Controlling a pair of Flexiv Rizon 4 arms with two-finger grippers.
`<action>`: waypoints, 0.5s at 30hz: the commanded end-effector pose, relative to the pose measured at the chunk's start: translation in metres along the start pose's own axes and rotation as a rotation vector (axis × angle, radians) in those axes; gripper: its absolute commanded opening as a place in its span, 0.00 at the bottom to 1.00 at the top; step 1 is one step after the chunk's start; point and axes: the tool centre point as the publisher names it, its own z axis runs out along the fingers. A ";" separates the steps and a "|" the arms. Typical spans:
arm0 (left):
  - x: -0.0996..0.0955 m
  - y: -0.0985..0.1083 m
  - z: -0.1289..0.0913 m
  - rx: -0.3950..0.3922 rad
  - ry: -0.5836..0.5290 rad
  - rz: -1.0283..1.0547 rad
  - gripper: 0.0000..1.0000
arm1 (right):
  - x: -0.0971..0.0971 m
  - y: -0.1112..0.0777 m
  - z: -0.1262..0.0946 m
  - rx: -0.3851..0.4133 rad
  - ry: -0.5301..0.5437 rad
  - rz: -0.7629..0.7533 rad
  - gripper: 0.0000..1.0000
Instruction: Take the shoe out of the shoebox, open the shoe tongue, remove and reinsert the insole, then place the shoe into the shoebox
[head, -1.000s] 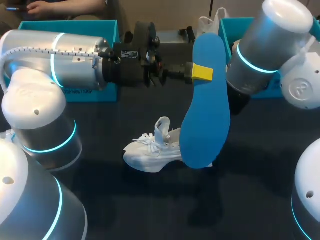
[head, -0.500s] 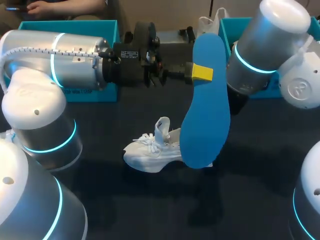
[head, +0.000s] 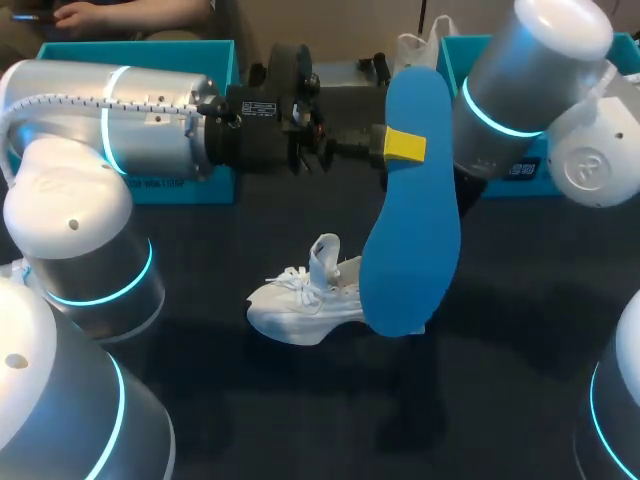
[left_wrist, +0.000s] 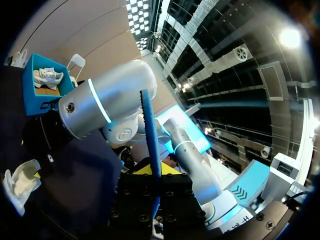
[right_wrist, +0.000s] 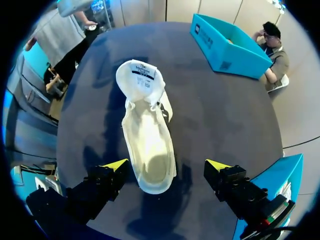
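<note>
The dark table (head: 200, 400) carries 2 teal shoeboxes along its far side, 1 at the left (head: 190, 185) and 1 at the right (head: 455, 60), with open cloth between and in front of them. The white shoe (head: 305, 300) lies near the middle, well apart from both boxes and from every edge. Its long axis runs across the head view, laces and toe toward my left arm's side, heel toward my right, and the tongue stands pulled up. The blue insole (head: 415, 220) is out of the shoe. The left gripper (head: 400, 146) is clamped on it near its upper, narrower end. In the left wrist view it runs edge-on out from between the fingers. It hangs almost upright, the broad end down and overlapping the shoe's heel end in the head view. So the insole's long axis is roughly square to the shoe's. I judge that reinsertion calls for tipping it down and feeding the broad end toward the toe. The right gripper (right_wrist: 166, 165) hangs over the heel with its 2 fingers spread wide, one on either side and touching nothing. The shoe runs straight away from it, tongue farthest. That makes it the nearer arm for steadying the heel. The right arm (head: 520, 90) crowds close behind the insole, so clearance there looks tight.
</note>
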 end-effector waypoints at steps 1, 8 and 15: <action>0.000 0.000 0.001 0.000 -0.002 0.000 0.00 | -0.011 0.016 0.025 0.018 0.018 -0.013 1.00; 0.000 0.000 0.001 0.000 -0.002 0.000 0.00 | -0.013 0.024 0.054 0.044 0.041 -0.042 1.00; 0.000 0.000 0.001 0.000 -0.002 0.000 0.00 | -0.014 0.021 0.070 0.071 0.053 -0.048 1.00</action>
